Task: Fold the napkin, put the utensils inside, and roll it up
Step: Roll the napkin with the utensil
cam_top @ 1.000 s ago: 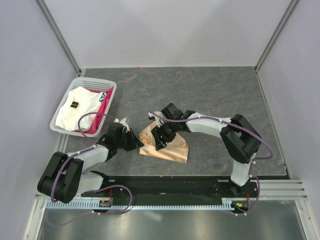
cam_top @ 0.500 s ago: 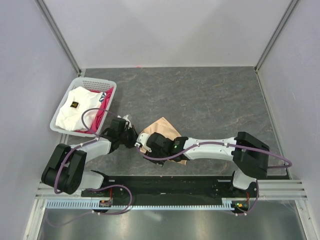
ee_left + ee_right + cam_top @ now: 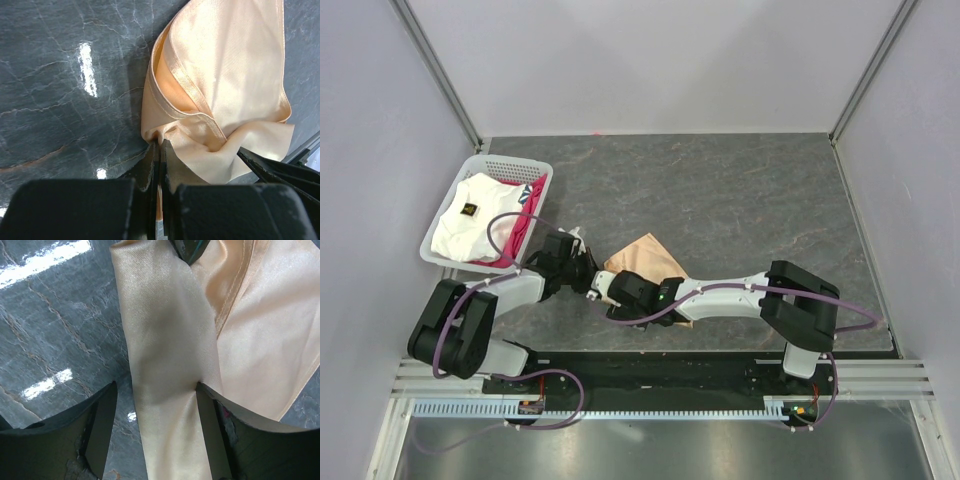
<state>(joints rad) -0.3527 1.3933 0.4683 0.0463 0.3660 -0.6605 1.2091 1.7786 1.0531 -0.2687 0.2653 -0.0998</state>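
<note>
- Where the napkin (image 3: 645, 255) lies crumpled on the dark table (image 3: 740, 190), near the front edge between the two arms, the left gripper (image 3: 160, 147) is pinched tight on a folded edge of it.
- The right gripper (image 3: 154, 390) stands spread wide, a band of cloth running between its jaws, unclamped.

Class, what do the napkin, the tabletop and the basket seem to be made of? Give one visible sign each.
Napkin: thin satin-like woven cloth, soft sheen, stitched hem.
Tabletop: dark grey stone-look, glossy, veined; perhaps laminate.
Basket: white plastic, perforated walls.
</note>
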